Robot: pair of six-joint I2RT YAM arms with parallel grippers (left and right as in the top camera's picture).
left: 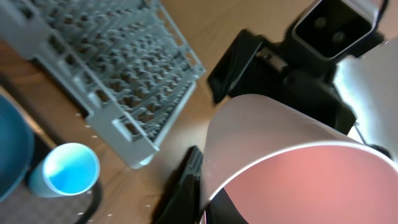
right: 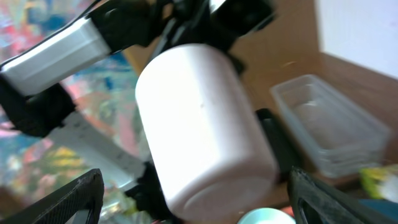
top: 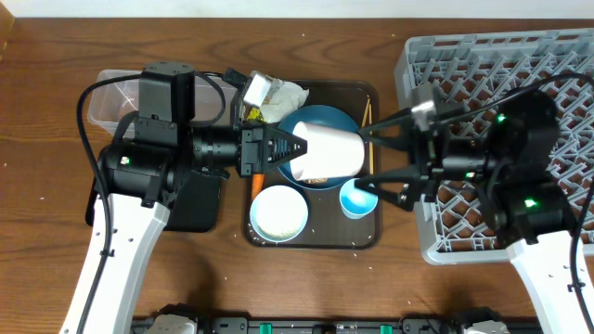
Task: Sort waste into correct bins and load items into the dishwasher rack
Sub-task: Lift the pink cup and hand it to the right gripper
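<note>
My left gripper (top: 281, 148) is shut on the rim of the small pink cup (top: 329, 151), which is white outside and pink inside. It holds the cup on its side above the dark-blue bowl (top: 325, 119). In the left wrist view (left: 208, 199) one finger lies on the cup's wall (left: 292, 155). My right gripper (top: 368, 160) is open, its fingers on either side of the cup's base (right: 205, 124) and apart from it. The light-blue cup (top: 357, 198) and the white bowl (top: 279, 211) stand on the brown tray. The wrapper (top: 274, 96) lies at the tray's back. An orange carrot tip (top: 257, 182) shows under my left gripper.
The grey dishwasher rack (top: 520, 74) fills the right side, under my right arm. The clear tub (top: 113, 93) is at the back left and the black tray (top: 200, 199) in front of it. The brown serving tray (top: 371, 237) sits mid-table, with chopsticks (top: 366, 111) at its right edge.
</note>
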